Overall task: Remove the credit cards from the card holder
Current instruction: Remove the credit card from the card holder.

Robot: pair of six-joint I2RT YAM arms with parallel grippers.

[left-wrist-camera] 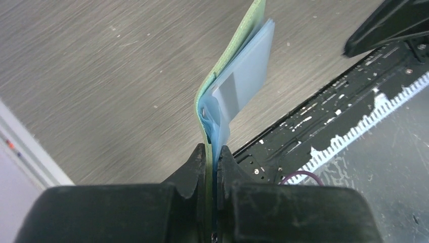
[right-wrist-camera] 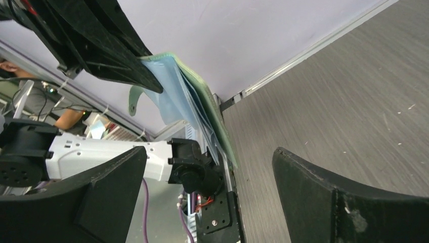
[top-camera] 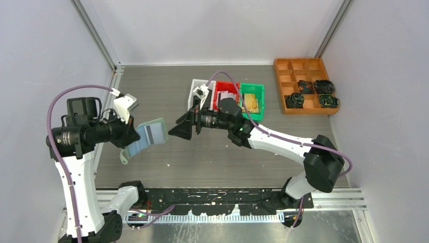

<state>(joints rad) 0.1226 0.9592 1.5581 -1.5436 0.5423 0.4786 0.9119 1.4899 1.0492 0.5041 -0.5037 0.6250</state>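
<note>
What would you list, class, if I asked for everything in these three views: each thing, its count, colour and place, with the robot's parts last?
card holder: one, mint green, held above the left side of the table
card: one that shows, grey-blue, in the holder's pocket
bins: three, white bin, red bin, green bin, side by side at the back
tray: one, orange-brown, with compartments, back right
coiled cables: four bundles, black, in the tray's compartments
table: one, grey
left gripper: one, black, shut on the card holder
right gripper: one, black, open, facing the holder, apart from it
</note>
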